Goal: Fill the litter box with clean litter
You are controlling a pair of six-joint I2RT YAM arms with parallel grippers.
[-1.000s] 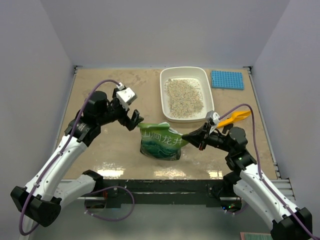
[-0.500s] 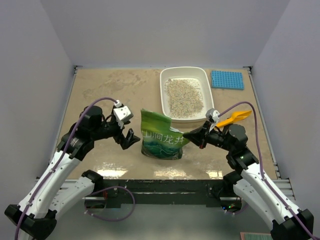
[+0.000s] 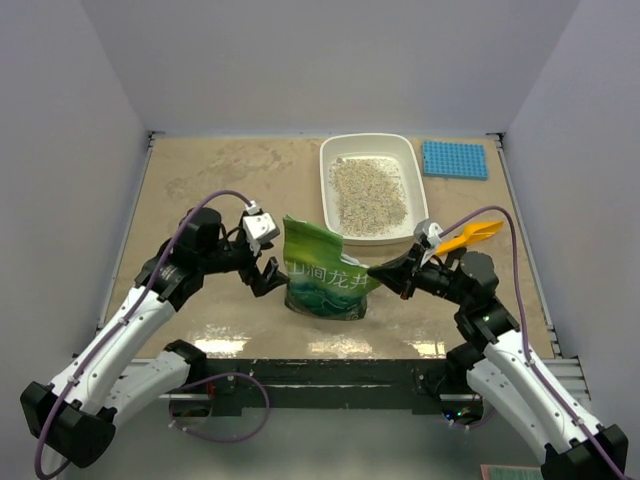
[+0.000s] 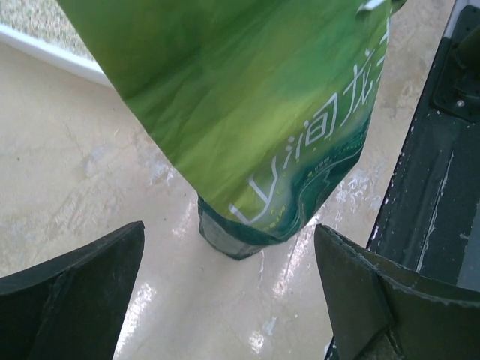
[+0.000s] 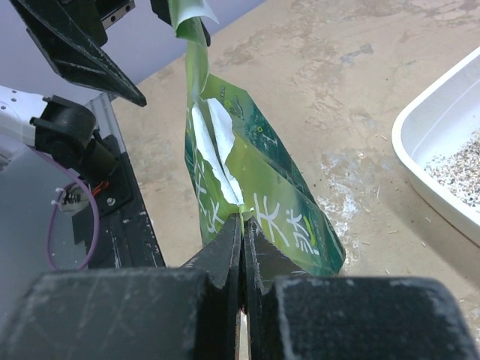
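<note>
The white litter box [image 3: 327, 190] stands at the back centre-right with clean litter [image 3: 368, 190] spread over its floor. In front of it a crinkly green bag [image 3: 322, 275] stands tilted on the table. My right gripper [image 3: 375, 270] is shut on the bag's right edge; in the right wrist view the jaws [image 5: 241, 219] pinch the green foil [image 5: 259, 187]. My left gripper [image 3: 264, 272] is open just left of the bag, not touching it. Seen from the left wrist, the bag [image 4: 247, 112] hangs ahead of the wide-apart fingers [image 4: 75, 292], nothing between them.
An orange-yellow scoop [image 3: 468, 237] lies right of the right gripper. A blue studded mat [image 3: 454, 159] sits at the back right. The black front rail [image 3: 330, 370] runs along the near table edge. Grey walls enclose the table.
My left arm swung from the back-left down toward the bag's left side, staying open. The bag's upper flap has stood up. The right gripper kept its grip and place.
</note>
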